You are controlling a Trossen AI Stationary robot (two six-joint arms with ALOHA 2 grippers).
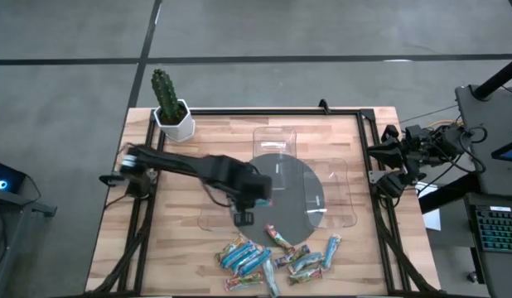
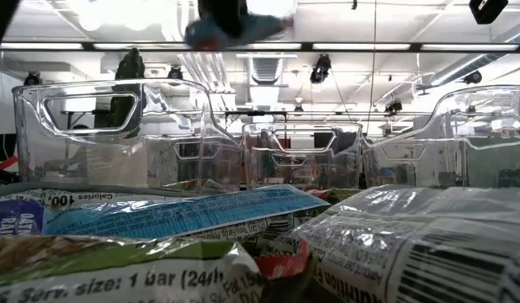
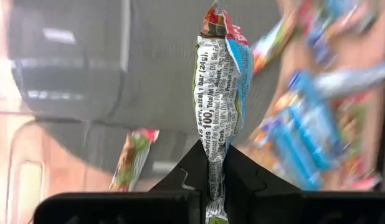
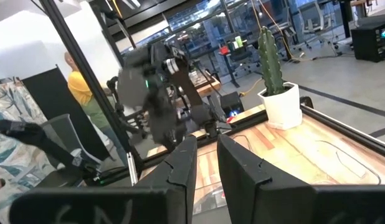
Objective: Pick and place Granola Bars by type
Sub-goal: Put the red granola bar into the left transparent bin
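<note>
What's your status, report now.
Left gripper shut on one granola bar, lifted over the clear trays. Right gripper parked off the table's right edge, holding nothing. Remaining bars piled at the near edge. Nothing blocking.

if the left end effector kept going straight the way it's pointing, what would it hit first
Probably the dark round mat under the clear trays. The left end effector, shut on a granola bar, points down at it; depth is unclear.

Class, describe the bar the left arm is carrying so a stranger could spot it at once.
Start at the cactus and follow the left arm to its tool, above the clear trays. The bar is pinched there, the only one lifted off the table.
</note>
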